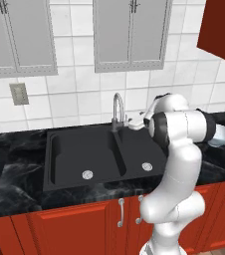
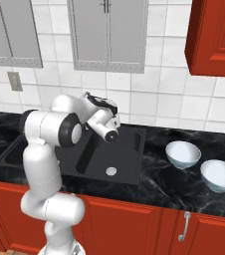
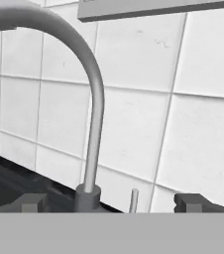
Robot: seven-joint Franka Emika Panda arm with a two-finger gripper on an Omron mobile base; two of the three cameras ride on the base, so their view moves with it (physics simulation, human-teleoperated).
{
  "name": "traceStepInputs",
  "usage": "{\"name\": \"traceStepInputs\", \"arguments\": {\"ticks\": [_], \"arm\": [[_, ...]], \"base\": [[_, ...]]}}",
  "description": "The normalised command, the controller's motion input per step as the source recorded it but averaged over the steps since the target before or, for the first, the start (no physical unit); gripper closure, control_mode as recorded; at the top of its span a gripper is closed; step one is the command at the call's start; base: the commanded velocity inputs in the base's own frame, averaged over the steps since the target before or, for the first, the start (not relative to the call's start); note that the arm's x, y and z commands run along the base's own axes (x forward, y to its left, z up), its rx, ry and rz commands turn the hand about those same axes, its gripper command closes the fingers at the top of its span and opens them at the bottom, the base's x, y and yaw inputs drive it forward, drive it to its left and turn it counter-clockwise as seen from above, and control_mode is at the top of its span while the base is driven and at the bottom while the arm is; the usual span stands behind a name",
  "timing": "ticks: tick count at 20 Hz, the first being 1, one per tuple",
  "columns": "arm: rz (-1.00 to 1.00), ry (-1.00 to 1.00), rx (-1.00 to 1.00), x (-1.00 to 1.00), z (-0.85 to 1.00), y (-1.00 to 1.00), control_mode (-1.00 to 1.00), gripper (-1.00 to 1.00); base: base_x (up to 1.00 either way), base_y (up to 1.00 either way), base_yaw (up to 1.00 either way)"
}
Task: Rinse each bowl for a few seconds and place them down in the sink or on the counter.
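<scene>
Fingertips of the hand stand far apart at the bottom of the hand view, released and grasping nothing. Between them rises the curved silver faucet, its round base just ahead of the hand, and a thin upright lever stands just beside that base. White wall tiles lie behind the faucet.

In the left base view the hand is raised beside the faucet, above the back edge of the black double-basin sink. Each basin has a round silver drain, the left drain and the right drain, and neither basin shows anything else lying in it.

In the right base view two glossy white bowls stand upright on the black veined bench, to the right of the sink and well apart from the hand. The nearer bowl stands beside the sink's right edge; the farther bowl is just beside it, closer to the bench's front edge. Red cabinets run under the bench, and grey wall cabinets hang above the tiles.
</scene>
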Motion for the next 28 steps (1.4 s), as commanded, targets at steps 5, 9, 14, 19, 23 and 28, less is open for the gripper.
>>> {"name": "traceStepInputs", "arguments": {"ticks": [5, 9, 14, 19, 23, 28], "arm": [[0.00, 0.00, 0.05, 0.30, -0.18, 0.02, -1.00, -1.00], [0.00, 0.00, 0.09, 0.34, -0.21, 0.00, -1.00, -1.00], [0.00, 0.00, 0.08, 0.39, -0.25, 0.00, -1.00, -1.00], [0.00, 0.00, 0.05, 0.40, -0.18, 0.00, -1.00, -1.00], [0.00, 0.00, 0.02, 0.43, -0.13, 0.00, -1.00, -1.00], [0.00, 0.00, 0.02, 0.42, -0.13, 0.00, -1.00, -1.00]], "base": [[0.00, 0.00, 0.00], [0.00, 0.00, 0.00], [0.00, 0.00, 0.00], [0.00, 0.00, 0.00], [0.00, 0.00, 0.00], [0.00, 0.00, 0.00]]}}
